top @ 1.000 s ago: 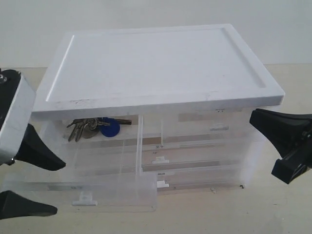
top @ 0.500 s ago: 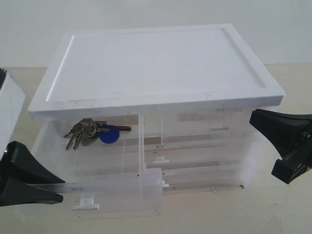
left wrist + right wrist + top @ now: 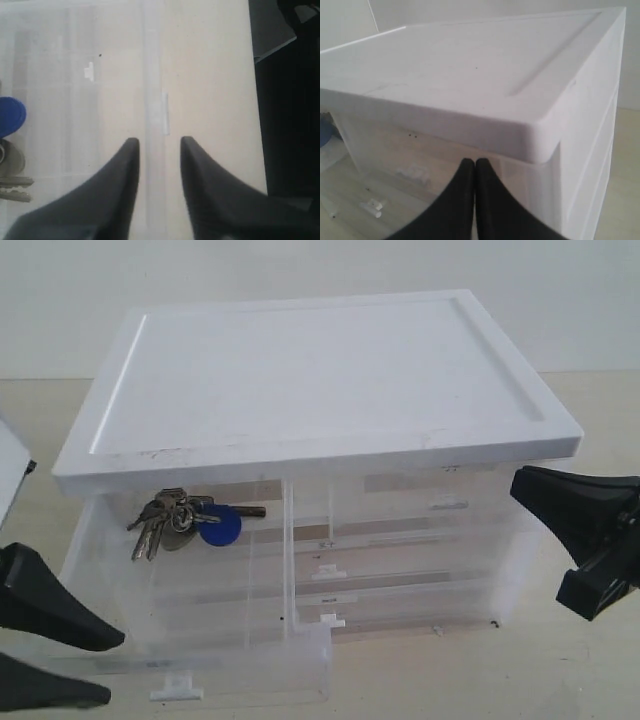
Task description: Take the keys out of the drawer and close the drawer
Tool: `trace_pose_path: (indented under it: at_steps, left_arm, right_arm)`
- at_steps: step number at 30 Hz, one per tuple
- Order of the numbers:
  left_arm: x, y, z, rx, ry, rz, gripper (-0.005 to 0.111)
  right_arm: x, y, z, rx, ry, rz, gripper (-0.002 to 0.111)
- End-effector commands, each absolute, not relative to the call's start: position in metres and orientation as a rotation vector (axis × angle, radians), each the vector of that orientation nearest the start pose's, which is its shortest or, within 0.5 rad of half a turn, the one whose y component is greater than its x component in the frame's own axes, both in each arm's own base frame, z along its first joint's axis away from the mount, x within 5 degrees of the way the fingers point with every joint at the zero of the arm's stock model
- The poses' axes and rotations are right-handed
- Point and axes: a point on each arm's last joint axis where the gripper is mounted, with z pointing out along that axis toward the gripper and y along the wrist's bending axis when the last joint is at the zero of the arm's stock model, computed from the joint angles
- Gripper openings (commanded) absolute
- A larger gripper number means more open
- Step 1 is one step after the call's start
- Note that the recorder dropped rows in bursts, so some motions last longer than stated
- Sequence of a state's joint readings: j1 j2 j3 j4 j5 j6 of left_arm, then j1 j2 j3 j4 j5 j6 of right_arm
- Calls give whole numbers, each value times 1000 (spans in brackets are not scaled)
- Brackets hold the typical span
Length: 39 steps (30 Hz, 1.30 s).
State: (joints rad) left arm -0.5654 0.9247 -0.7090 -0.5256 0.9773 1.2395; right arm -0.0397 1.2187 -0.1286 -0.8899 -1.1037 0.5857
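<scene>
drawer (image 3: 230, 665) slid further out | left claw (image 3: 159, 141) narrowly parted astride its front | keys (image 3: 180, 520) well behind claw

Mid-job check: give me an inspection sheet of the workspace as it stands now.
Surface: beige tabletop, carrying a white-topped cabinet of translucent drawers.
Job's things: drawer on the cabinet's left, pulled out; keys with blue fob lie inside, toward its back.
Clutter: nothing seen.
Grippers: left gripper open, one finger on either side of the drawer's front wall, not clamped; right gripper shut, empty, by the cabinet's right side.
Cables: nothing seen.
Surroundings: plain pale wall behind.
</scene>
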Motion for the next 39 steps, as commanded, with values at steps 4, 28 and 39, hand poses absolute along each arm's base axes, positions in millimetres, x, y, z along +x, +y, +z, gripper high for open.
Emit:
trace_pose_path:
  at_steps: [4,28,39]
  left_arm:
    - [105,-130,311,1501,1735,-713,61]
    - [182,-137,272,1213,1980,-246,57]
    - [189,-137,259,1280,1895,-146,56]
  right_arm:
    - [161,56,195,-468,1625,662,0]
    - [161,57,196,-474,1621,671,0]
    - [161,57,195,-476,1628,667,0]
